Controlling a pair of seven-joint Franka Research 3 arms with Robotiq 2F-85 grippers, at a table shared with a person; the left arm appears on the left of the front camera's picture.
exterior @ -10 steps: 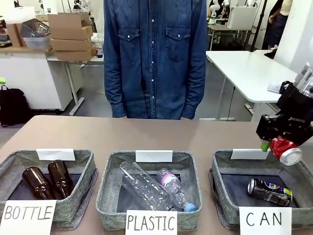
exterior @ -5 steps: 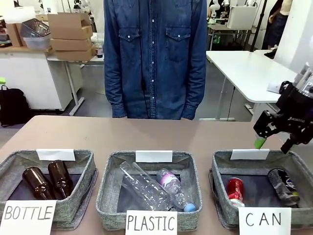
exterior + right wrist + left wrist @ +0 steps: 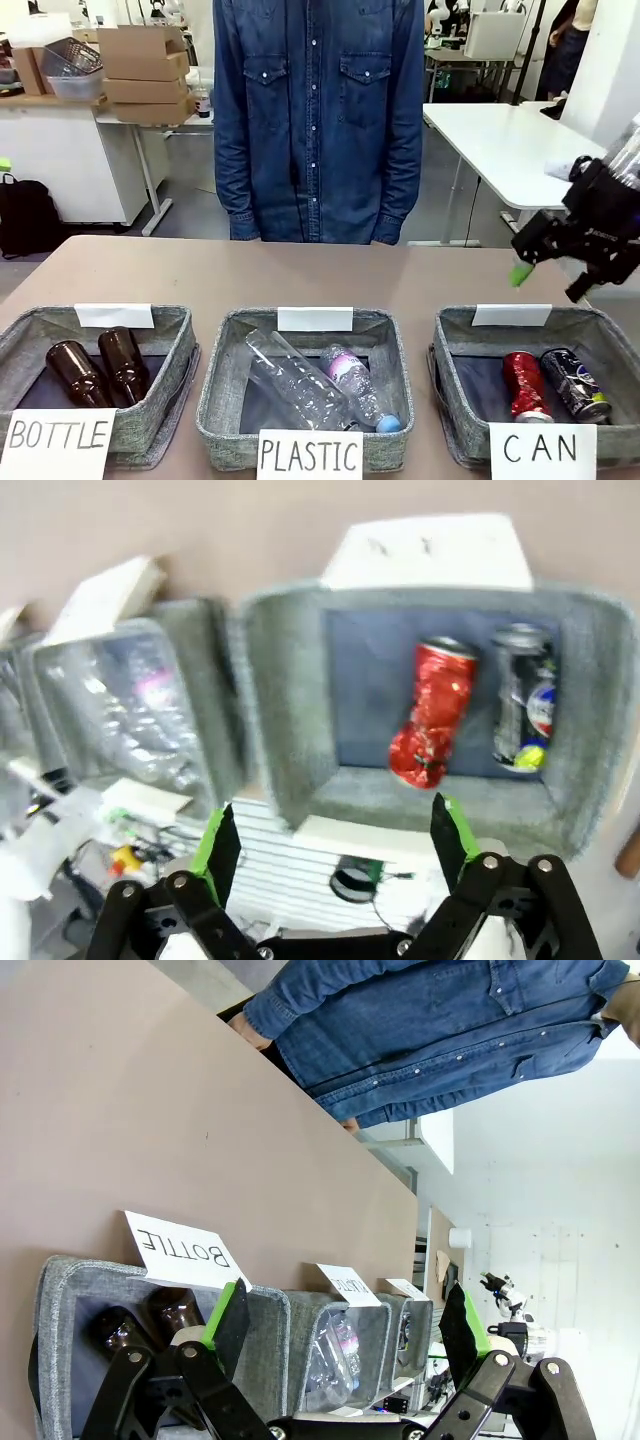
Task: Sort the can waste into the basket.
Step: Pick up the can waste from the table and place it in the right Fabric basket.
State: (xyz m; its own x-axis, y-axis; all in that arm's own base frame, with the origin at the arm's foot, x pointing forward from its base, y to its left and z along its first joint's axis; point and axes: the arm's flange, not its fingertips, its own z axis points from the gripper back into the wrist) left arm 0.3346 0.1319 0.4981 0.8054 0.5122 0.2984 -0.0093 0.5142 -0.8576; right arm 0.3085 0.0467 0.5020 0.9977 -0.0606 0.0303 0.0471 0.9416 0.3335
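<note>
Both cans — the red can and the black can — are lying side by side in the basket marked CAN, at the desk's right. The right gripper is hovering above it, jaws wide and empty; the left gripper is likewise gaping, holding nothing.

Desk was bare brown; three grey bins in a row on its near edge: BOTTLE bin, PLASTIC bin, CAN basket.

Both cans side by side in rt basket, rt claw above, bottle bins to left
</note>
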